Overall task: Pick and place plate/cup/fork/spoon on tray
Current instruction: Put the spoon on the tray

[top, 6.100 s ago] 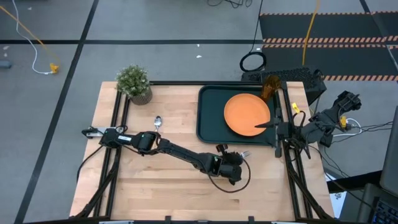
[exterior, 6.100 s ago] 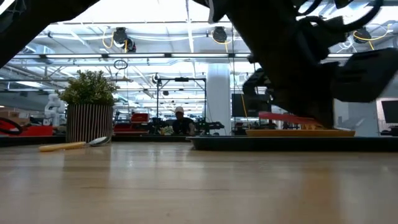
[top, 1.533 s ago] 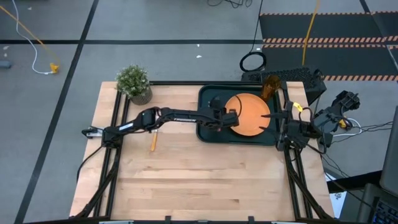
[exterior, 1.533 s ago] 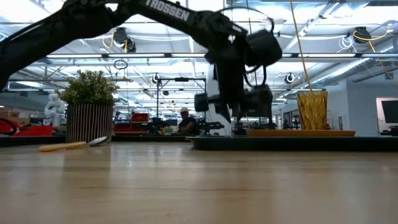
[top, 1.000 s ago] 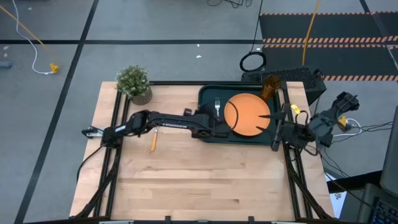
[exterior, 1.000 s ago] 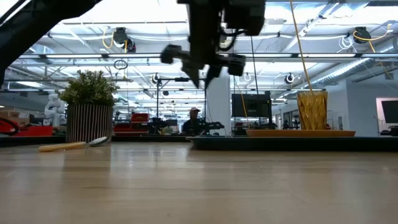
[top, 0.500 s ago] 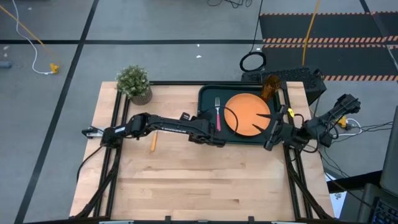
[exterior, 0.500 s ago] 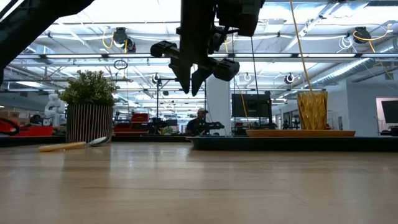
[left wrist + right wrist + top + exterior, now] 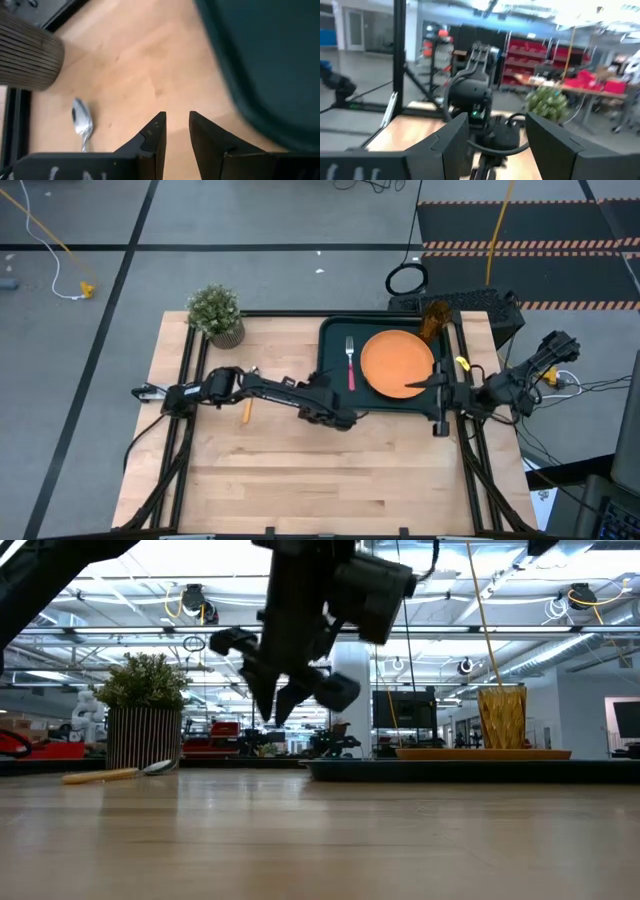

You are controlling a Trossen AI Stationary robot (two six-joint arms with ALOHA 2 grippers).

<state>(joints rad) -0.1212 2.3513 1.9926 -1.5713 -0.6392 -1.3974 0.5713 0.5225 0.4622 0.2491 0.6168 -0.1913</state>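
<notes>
The dark green tray (image 9: 332, 385) lies at the table's far right. On it rest the orange plate (image 9: 397, 363), the red-handled fork (image 9: 350, 364) left of the plate, and the amber cup (image 9: 434, 321), upright at the far right corner. The spoon (image 9: 82, 122) lies flat on the wood left of the tray; its orange handle (image 9: 246, 412) shows below my left arm. My left gripper (image 9: 325, 412) is open and empty, raised above the wood by the tray's near left corner (image 9: 277, 710). My right gripper (image 9: 430, 402) is open and empty at the tray's right rim.
A potted green plant (image 9: 216, 315) stands at the table's far left corner. Bare wood lies along the near half of the table (image 9: 330, 480). The low view shows the cup (image 9: 500, 718) and plate (image 9: 480, 752) above the tray rim (image 9: 470, 769).
My left gripper has drawn back from above the tray toward the table's left, off the tray and over the wood beside its near left corner. The fork stays lying on the tray beside the plate.
</notes>
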